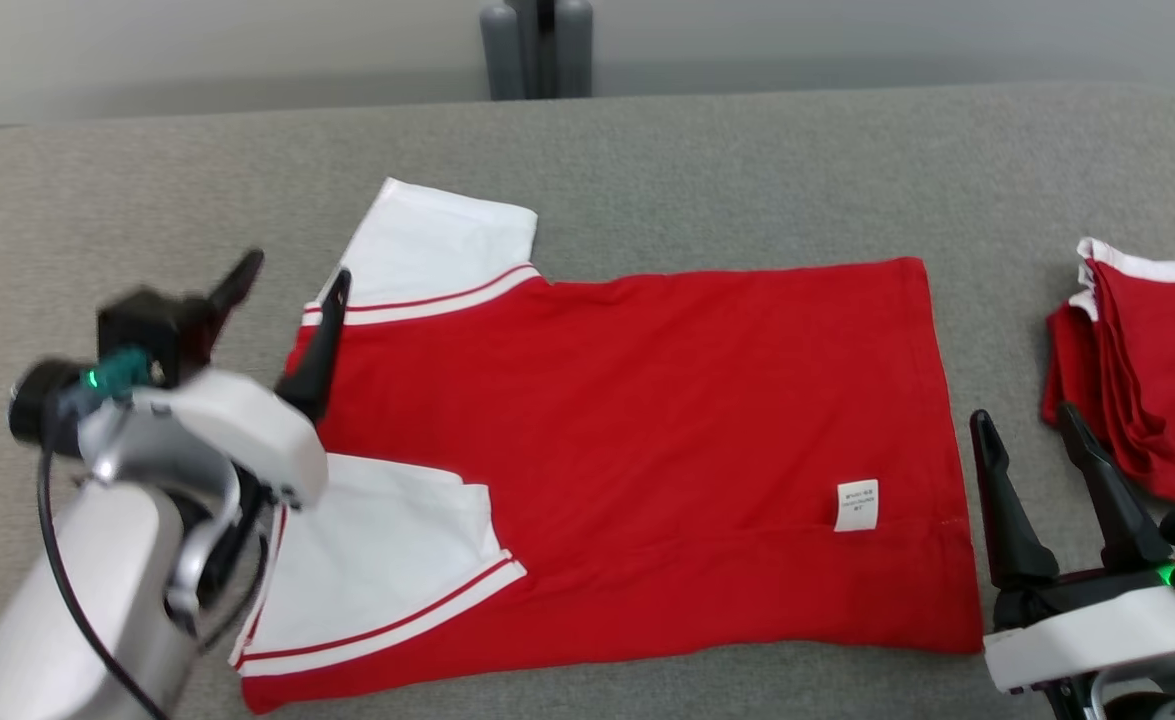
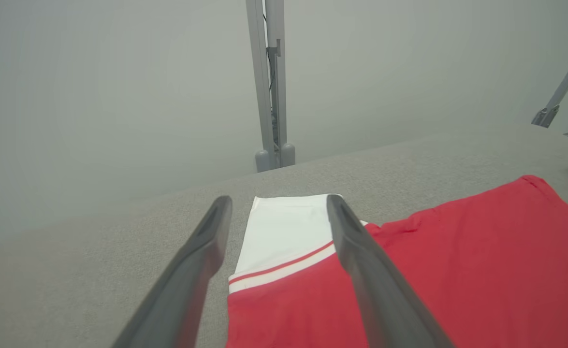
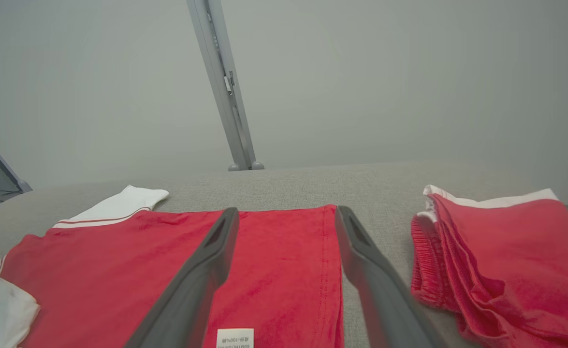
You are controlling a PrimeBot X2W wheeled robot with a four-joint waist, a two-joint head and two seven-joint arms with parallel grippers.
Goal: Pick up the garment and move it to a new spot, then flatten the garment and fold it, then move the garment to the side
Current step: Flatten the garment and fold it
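Observation:
The garment [image 1: 627,450] is a red shirt with white sleeves and a small white label, lying flat on the grey table [image 1: 707,170] with its neck end to the left. My left gripper [image 1: 292,275] hangs open over the shirt's left end, beside the far white sleeve [image 2: 284,232]; its fingers hold nothing. My right gripper [image 1: 1027,420] stands open at the lower right, just off the shirt's hem edge [image 3: 329,270], empty too.
A pile of folded red garments with white trim [image 1: 1147,370] lies at the table's right edge, close to my right gripper; in the right wrist view this pile [image 3: 506,261] sits right of the fingers. A grey post [image 1: 537,45] stands behind the table.

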